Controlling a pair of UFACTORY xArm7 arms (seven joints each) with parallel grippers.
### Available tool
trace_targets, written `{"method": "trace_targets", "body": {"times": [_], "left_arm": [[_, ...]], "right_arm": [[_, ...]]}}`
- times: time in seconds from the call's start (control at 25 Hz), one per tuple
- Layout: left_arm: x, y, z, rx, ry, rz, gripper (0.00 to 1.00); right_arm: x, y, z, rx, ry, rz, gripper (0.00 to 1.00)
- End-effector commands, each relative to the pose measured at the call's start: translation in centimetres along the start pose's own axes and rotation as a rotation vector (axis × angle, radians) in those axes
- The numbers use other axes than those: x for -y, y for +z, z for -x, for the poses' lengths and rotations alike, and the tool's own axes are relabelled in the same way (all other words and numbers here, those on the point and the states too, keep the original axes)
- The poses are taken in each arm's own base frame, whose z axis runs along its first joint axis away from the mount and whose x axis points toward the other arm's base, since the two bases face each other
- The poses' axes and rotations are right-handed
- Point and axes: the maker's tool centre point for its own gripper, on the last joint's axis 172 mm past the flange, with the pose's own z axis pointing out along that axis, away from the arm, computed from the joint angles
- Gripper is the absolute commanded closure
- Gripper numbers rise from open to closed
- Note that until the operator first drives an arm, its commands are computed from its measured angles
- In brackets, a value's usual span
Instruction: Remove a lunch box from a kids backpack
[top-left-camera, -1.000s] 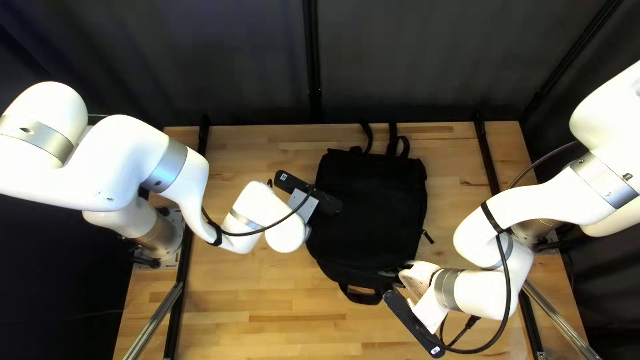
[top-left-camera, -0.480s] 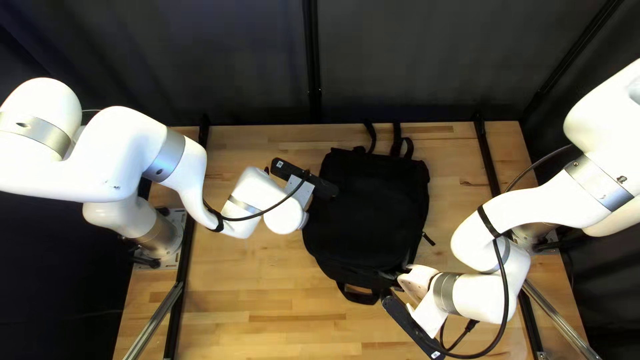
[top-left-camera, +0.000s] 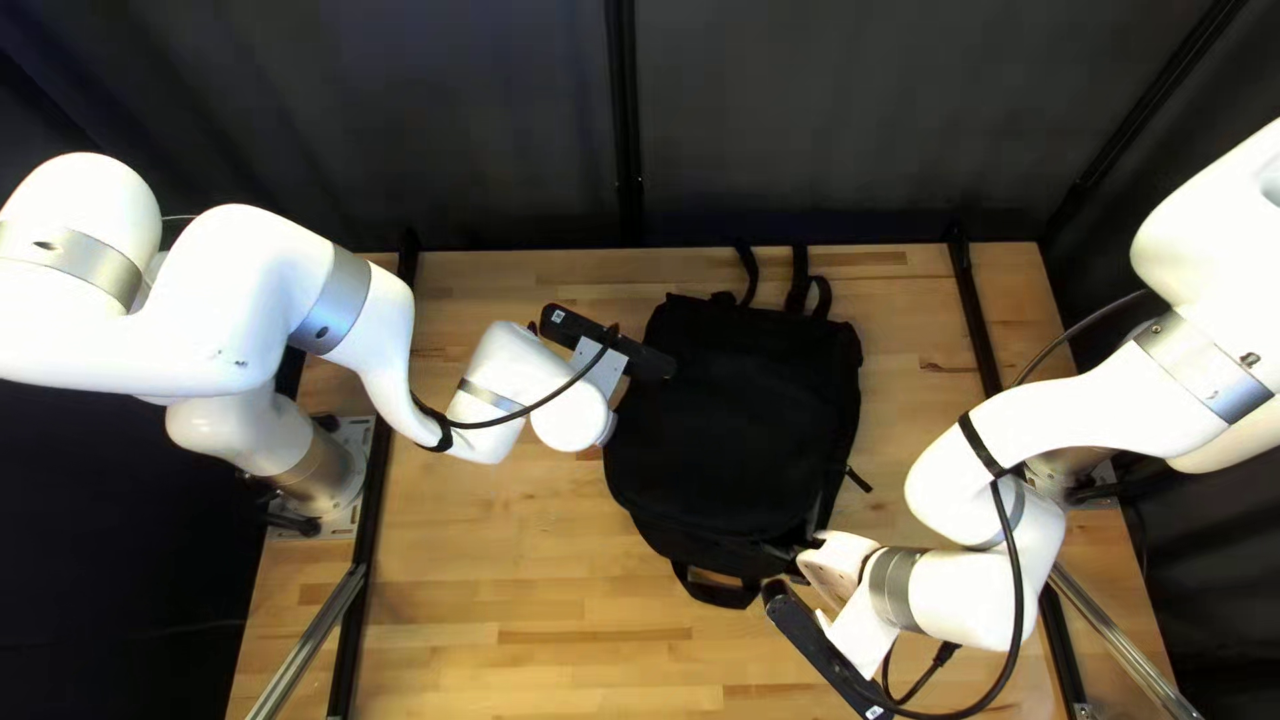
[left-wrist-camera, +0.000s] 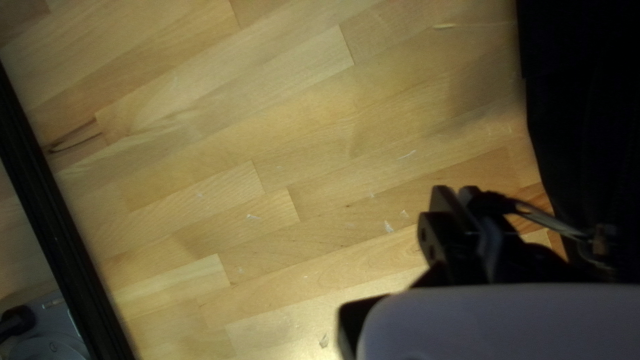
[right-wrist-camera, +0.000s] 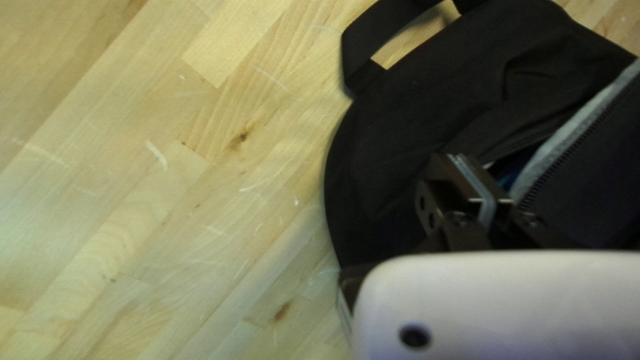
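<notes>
Tally: I count one table [top-left-camera: 534,600], one black backpack [top-left-camera: 747,427], one carry handle [top-left-camera: 718,598] and two zipper pulls [left-wrist-camera: 543,217]. Robot arms: two, my left arm [top-left-camera: 254,307] and my right arm [top-left-camera: 1080,411]. Grippers: two, left gripper [top-left-camera: 607,350] and right gripper [top-left-camera: 816,647]. Black rails, two: left rail [top-left-camera: 370,534], right rail [top-left-camera: 975,310]. Silver bars, two: left bar [top-left-camera: 310,643], right bar [top-left-camera: 1120,639].

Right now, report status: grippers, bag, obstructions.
Left gripper opening at a zipper pull; right gripper shut beside the zipper opening. Backpack on table, lunch box not visible. Right gripper crowding the opening.
</notes>
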Motion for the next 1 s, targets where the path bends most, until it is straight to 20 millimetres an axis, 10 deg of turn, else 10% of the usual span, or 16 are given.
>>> {"method": "trace_targets", "body": {"times": [0.04,0.52,1.0], "left_arm": [[-0.8,-2.1,2.0,-0.012,0.025,-0.001,0.00],[-6.1,-7.1,12.4,-0.028,0.330,0.061,0.00],[-8.6,-13.4,12.9,-0.041,0.818,0.160,0.00]], "right_arm": [[-1.7,-0.3,0.4,0.008,0.003,0.011,1.00],[-2.5,0.1,1.0,0.012,0.016,0.021,1.00],[-0.7,-0.3,1.8,-0.017,0.020,0.012,1.00]]}}
